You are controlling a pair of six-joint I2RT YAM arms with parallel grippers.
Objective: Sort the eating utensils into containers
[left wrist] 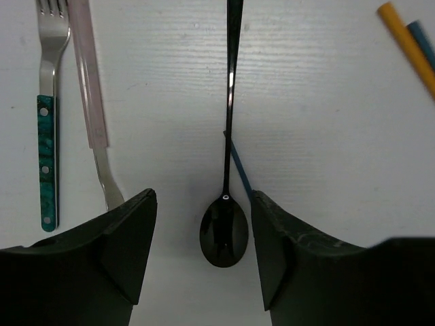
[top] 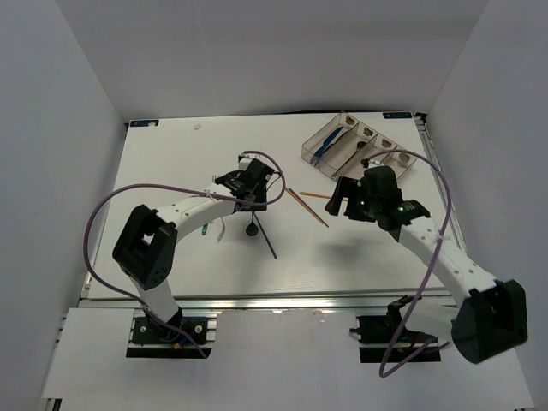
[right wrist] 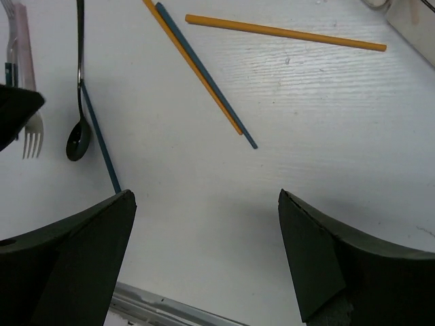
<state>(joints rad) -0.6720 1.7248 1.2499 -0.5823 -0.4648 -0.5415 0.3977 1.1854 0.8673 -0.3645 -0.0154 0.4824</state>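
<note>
A black spoon [left wrist: 224, 231] lies on the table with its bowl between the fingers of my open left gripper [left wrist: 202, 197], which hovers over it without touching. A dark blue chopstick [left wrist: 238, 170] crosses under the spoon's handle. A teal-handled fork [left wrist: 46, 163] and a pale pink-handled utensil [left wrist: 88, 81] lie to its left. My right gripper [right wrist: 205, 193] is open and empty above bare table, near an orange chopstick [right wrist: 285, 32] and an orange and blue pair [right wrist: 197, 68]. The joined clear containers [top: 342, 137] stand at the back right; one holds a blue-handled knife [top: 325, 147].
The left gripper [top: 251, 201] and right gripper [top: 336, 199] are a few hand widths apart in the top view. The spoon [top: 251, 227] lies mid-table. White walls enclose the table. A metal rail [right wrist: 170, 309] runs along the near edge.
</note>
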